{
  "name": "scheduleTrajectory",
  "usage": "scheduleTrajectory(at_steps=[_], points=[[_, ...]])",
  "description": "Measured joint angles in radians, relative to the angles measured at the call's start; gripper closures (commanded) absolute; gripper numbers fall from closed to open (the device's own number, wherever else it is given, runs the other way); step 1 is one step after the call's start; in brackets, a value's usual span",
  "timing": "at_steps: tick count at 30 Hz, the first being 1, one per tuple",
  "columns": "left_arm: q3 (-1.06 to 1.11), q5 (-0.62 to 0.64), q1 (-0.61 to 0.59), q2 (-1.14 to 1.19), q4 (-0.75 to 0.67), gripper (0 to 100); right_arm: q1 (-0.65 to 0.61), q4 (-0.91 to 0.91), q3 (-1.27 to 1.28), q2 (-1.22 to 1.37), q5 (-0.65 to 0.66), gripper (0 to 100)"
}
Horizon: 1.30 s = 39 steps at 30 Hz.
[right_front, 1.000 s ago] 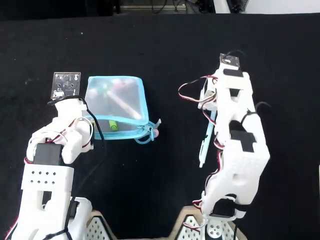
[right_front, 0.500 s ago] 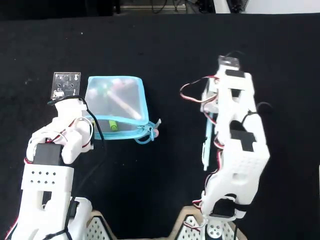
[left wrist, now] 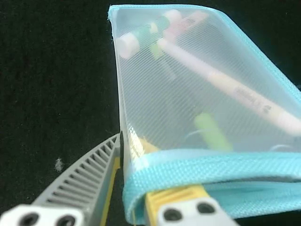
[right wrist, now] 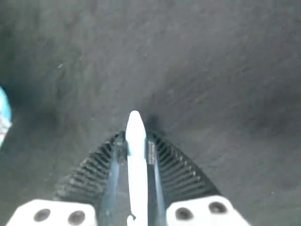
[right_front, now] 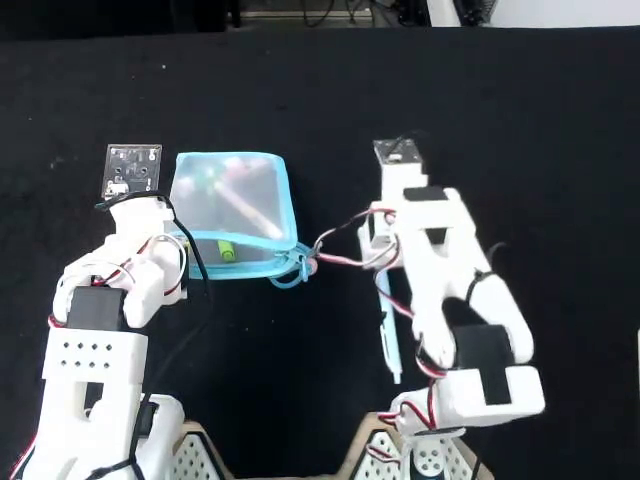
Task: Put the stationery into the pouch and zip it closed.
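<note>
Just right of the pouch (right_front: 230, 215) on the counter (right_front: 560, 150), the right arm (right_front: 440, 280) has swung in from well apart, the right jaws clamped narrow on a pen (right wrist: 136, 155). The left jaws pinch the pouch's open edge, so slipping the pen in looks next.

High view: fixed camera up above, looking down over the black table (right_front: 560, 120). The arm bases sit at the near edge and room clutter at the far edge. It is far enough back to take in both arms.

Left wrist view: mounted behind the left gripper (left wrist: 126, 141), looking out along it, very close on the pouch (left wrist: 188, 94).

Right wrist view: mounted behind the right gripper (right wrist: 136, 136), aimed down along the pen (right wrist: 137, 160) at bare table, close.

The high view shares the pouch with the left wrist view, and the pen and table with the right wrist view. The teal sliver (right wrist: 3, 106) at the right wrist view's edge is probably the pouch; too little shows to be sure.
</note>
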Motion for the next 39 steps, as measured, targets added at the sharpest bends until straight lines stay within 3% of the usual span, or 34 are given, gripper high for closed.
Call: scheduleTrajectory(at_steps=[6,20,39], points=[[0.000,0.000,0.000,0.000,0.000,97,-0.040,0.038,0.006,-0.011,0.000,81.5],[0.000,0.000,0.000,0.000,0.000,97,-0.052,0.061,-0.020,-0.011,-0.061,89.7],[0.000,0.000,0.000,0.000,0.000,97,-0.055,0.101,-0.184,0.178,-0.044,86.8]])
